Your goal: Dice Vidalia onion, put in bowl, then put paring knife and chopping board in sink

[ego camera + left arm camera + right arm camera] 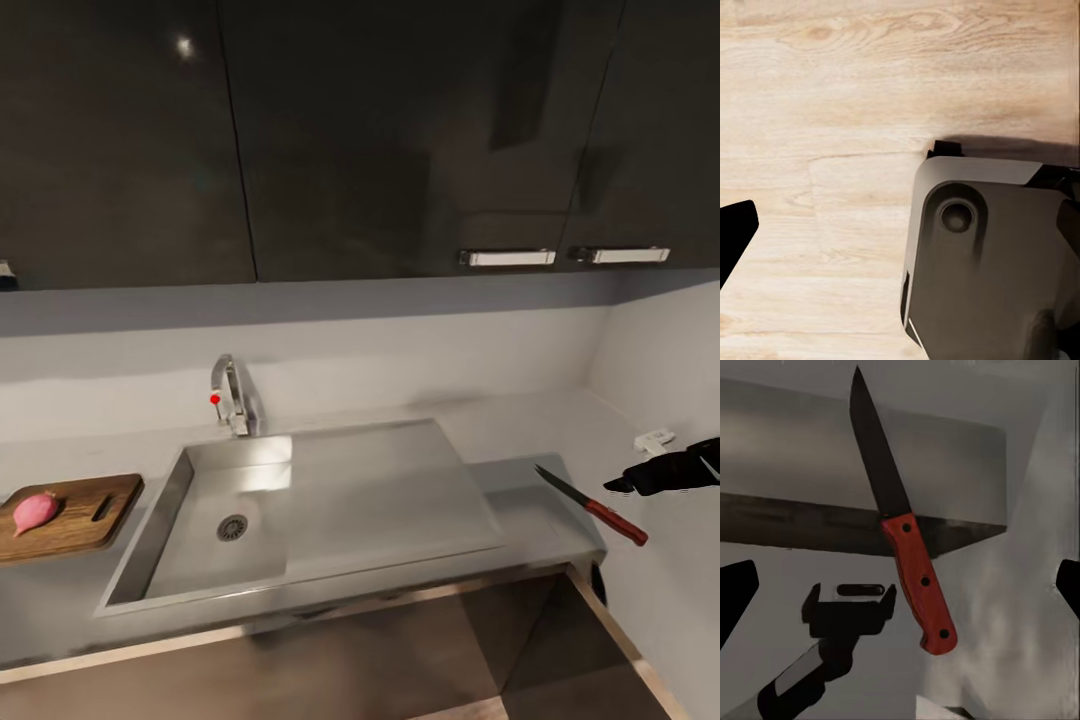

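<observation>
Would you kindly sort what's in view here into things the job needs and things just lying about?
Job:
onion on the board
sink
knife, near the countertop edge
right gripper, by the knife handle

Lying about:
tap
wall cabinets
white fitting on the wall

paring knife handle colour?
Red, with three dark rivets, on the paring knife; the blade is dark. Clearest in the right wrist view.
</observation>
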